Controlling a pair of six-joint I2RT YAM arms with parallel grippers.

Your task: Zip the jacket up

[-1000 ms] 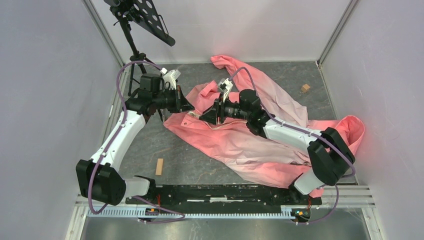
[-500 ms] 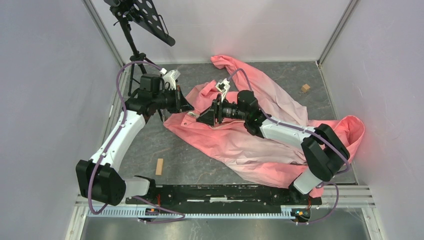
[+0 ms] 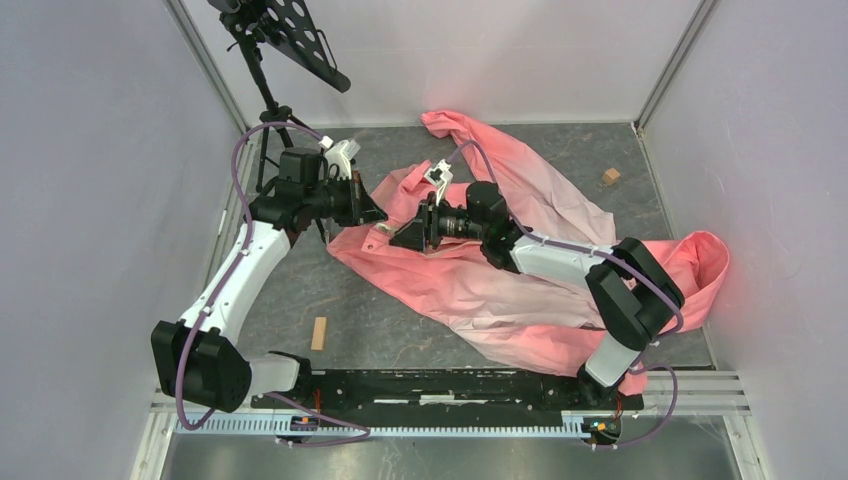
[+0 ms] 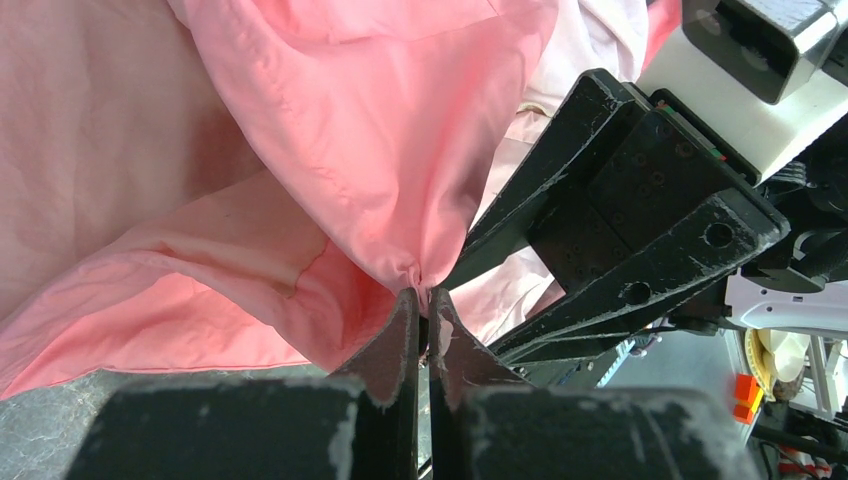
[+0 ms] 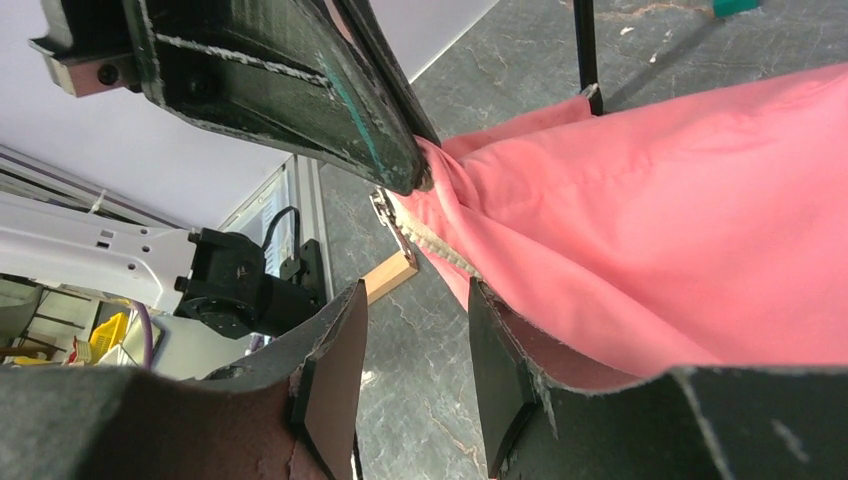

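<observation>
The salmon-pink jacket [image 3: 500,285] lies crumpled on the grey table from the middle to the right wall. My left gripper [image 3: 376,212] is shut on a bunched fold of its left edge, seen pinched between the fingertips in the left wrist view [image 4: 423,296]. My right gripper [image 3: 402,238] is open and empty just right of it, a little lower. In the right wrist view [image 5: 415,292] its jaws stand apart over bare table, the jacket [image 5: 650,230] draped along the right finger. The pale zipper [image 5: 428,238] with its metal end hangs just below the left gripper [image 5: 280,80].
A wooden block [image 3: 319,332] lies near the table's front left, also visible in the right wrist view [image 5: 390,274]. A small block [image 3: 610,176] sits at the back right. A black stand with a perforated plate [image 3: 290,35] rises at the back left. Walls enclose three sides.
My right gripper has moved left, closer to the left gripper and the held jacket edge. The left arm and its grip have not moved.
</observation>
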